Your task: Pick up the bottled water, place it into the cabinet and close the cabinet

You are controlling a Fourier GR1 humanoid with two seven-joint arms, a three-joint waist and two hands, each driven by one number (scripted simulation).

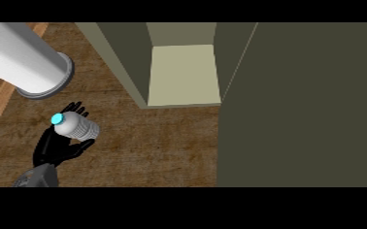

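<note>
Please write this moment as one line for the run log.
left hand: open beside bottled water | cabinet: open | right hand: not in view

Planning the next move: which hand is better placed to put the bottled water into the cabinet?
Left. The left hand is open beside the bottled water, close to the open cabinet; the right hand is not in view.

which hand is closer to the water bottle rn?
Left. The left hand is open beside the water bottle, at the view's lower left. The right hand does not show in the head view, so where it is cannot be told.
</note>
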